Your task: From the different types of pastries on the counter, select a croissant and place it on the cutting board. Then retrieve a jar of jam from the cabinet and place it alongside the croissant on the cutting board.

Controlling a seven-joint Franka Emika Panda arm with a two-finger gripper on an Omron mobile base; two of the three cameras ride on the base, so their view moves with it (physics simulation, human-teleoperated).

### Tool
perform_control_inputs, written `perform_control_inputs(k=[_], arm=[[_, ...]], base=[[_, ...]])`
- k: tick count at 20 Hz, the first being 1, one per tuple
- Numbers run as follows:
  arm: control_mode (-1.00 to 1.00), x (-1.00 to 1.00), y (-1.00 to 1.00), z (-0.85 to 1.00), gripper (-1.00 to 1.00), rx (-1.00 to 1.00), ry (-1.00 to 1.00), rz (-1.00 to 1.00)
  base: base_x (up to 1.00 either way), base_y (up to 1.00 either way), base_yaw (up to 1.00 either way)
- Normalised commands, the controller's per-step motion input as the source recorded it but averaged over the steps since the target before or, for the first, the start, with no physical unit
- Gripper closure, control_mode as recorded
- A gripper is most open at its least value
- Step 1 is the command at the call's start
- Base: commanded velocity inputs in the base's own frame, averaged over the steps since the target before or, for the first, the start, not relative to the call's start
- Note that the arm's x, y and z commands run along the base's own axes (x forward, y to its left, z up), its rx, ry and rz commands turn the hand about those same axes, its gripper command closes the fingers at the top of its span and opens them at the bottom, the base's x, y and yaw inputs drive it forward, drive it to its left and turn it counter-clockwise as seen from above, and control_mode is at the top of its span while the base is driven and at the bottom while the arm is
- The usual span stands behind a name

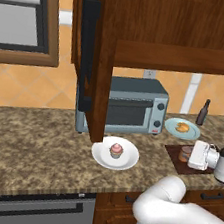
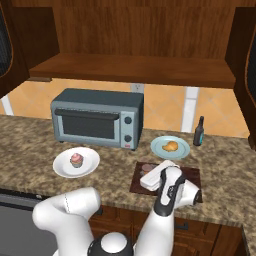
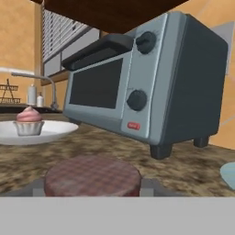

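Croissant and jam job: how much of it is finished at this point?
Not the croissant step: the croissant sits on its teal plate, off the cutting board. The jar of jam is out of the cabinet and at the board, with the end effector around it; whether it rests on the board is unclear. Left: release the jar and move the croissant beside it.

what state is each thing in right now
jar of jam: upright on the cutting board, between the fingers
gripper: around the jar, grip unclear
croissant: on its teal plate, not yet on the board
cupcake: upright on the white plate
cabinet: door open
toaster oven: door shut
dark bottle: upright on the counter
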Motion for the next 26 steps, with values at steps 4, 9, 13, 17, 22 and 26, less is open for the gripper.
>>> perform_control_inputs(k=[4, 9, 13, 17, 22, 26], arm=[[-1.0, 0.04, -0.06, -0.54, 1.0, 0.0, 0.0, 0.0], [-1.0, 0.1, 0.0, -0.55, -1.0, 0.0, 0.0, 0.0], [-1.0, 0.08, 0.0, -0.28, -1.0, 0.0, 0.0, 0.0], [-1.0, 0.0, 0.0, 0.0, -1.0, 0.06, 0.0, 0.0], [-1.0, -0.04, 0.0, 0.04, -1.0, 0.1, 0.0, 0.0], [-1.0, -0.27, -0.12, 0.16, -1.0, 0.12, -0.02, 0.03]], base=[[0.0, 0.0, 0.0], [0.0, 0.0, 0.0], [0.0, 0.0, 0.0], [0.0, 0.0, 0.0], [0.0, 0.0, 0.0], [0.0, 0.0, 0.0]])
